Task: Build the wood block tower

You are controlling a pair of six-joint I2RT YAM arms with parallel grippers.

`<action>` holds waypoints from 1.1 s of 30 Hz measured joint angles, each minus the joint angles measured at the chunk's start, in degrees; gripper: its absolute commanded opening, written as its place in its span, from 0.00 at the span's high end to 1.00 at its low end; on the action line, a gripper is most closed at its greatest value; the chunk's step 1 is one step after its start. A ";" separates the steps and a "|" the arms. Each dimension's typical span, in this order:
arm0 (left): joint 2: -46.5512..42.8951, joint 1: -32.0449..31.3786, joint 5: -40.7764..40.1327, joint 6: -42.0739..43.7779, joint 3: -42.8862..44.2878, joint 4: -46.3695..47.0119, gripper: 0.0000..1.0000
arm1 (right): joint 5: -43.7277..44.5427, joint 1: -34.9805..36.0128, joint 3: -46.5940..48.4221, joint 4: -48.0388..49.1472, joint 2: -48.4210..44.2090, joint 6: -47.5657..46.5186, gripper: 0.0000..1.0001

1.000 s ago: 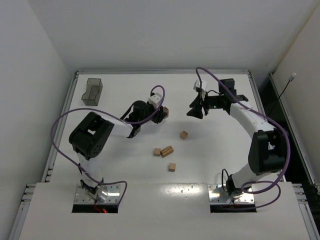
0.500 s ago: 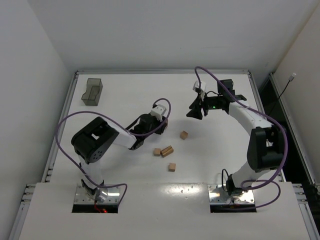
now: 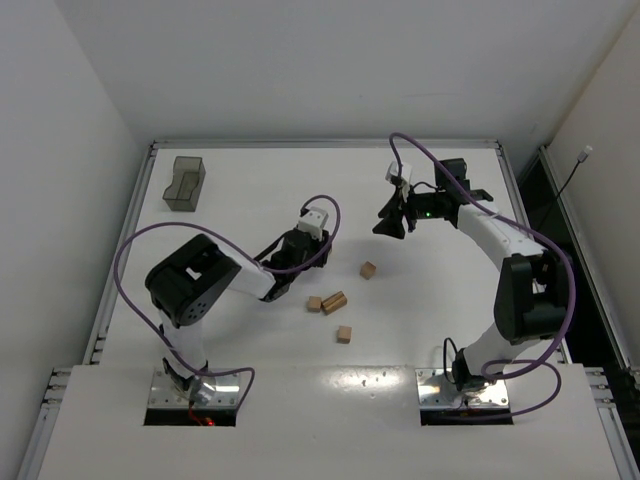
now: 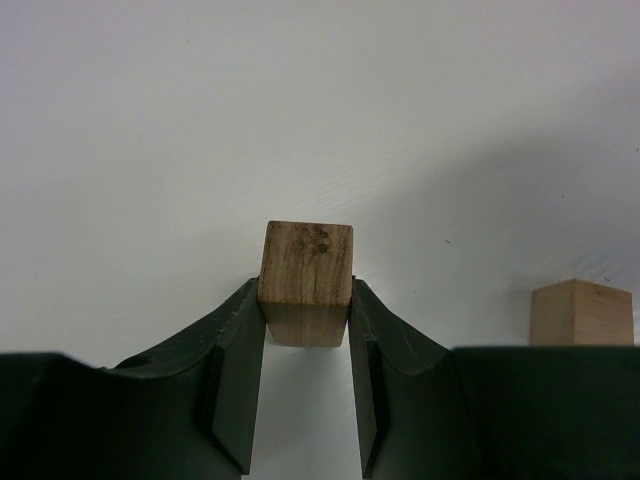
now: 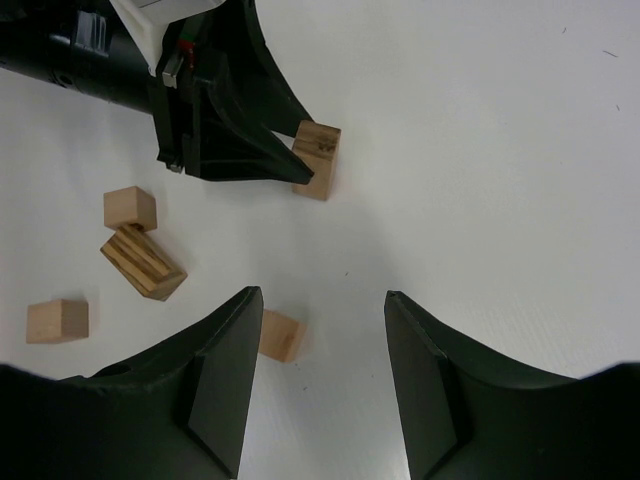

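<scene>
Just beyond the striped block (image 3: 334, 301), the left hand (image 4: 305, 300), pinching a wood cube (image 4: 306, 270), has drawn nearer it, likely to start the tower; the right hand (image 5: 322, 297) hangs spread, empty

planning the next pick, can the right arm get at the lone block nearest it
Probably yes. The lone block lies apart from the other blocks, almost under the open, empty right pincer, and nothing stands between them.

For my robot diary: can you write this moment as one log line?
left jaws: shut on small tan wooden cube | right jaws: open, empty | stacked: none yet
</scene>
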 measured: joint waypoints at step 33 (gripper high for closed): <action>3.61 -4.72 -5.14 -1.99 -0.70 5.01 0.63 | -0.85 -0.04 0.00 -0.22 0.00 0.00 0.45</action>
